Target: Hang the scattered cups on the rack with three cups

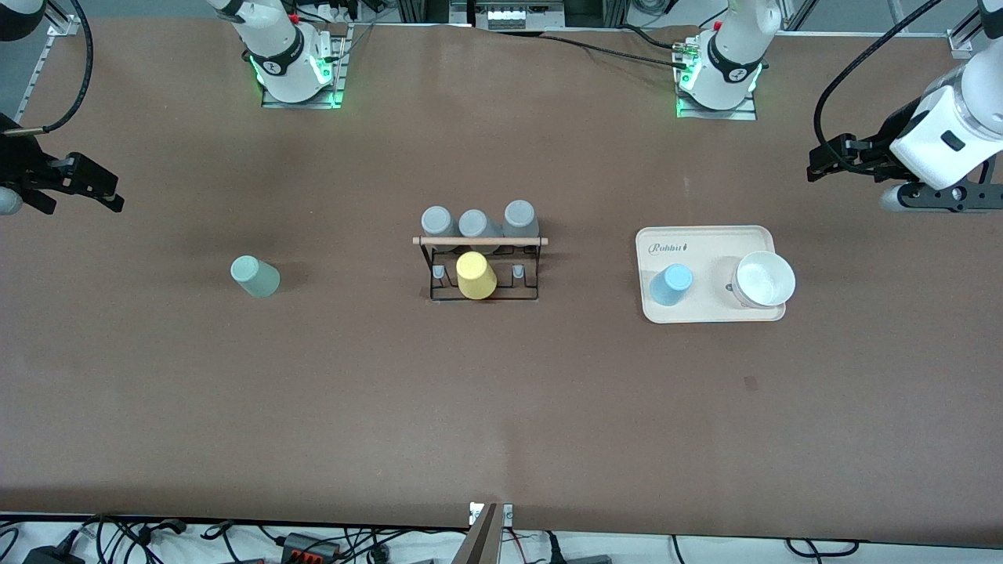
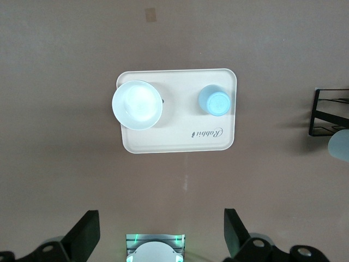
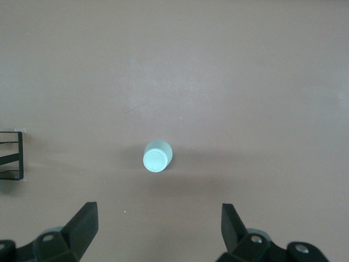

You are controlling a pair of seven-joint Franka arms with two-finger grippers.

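Observation:
The pale mint green cup point(image 1: 255, 276) stands alone on the table toward the right arm's end; it also shows in the right wrist view point(image 3: 157, 156). The light blue cup point(image 1: 671, 284) stands on the cream tray point(image 1: 705, 251) and shows in the left wrist view point(image 2: 214, 101). The black wire rack point(image 1: 479, 241) at the table's middle holds a yellow cup point(image 1: 476, 275) and three grey cups point(image 1: 475, 224). My right gripper point(image 1: 110, 192) is open and empty, high over the table at its own end. My left gripper point(image 1: 819, 160) is open and empty, high over its own end.
A white bowl point(image 1: 764, 279) sits on the tray beside the blue cup, toward the left arm's end; it also shows in the left wrist view point(image 2: 137, 105). The rack's edge shows in both the left wrist view point(image 2: 313, 114) and the right wrist view point(image 3: 20, 155).

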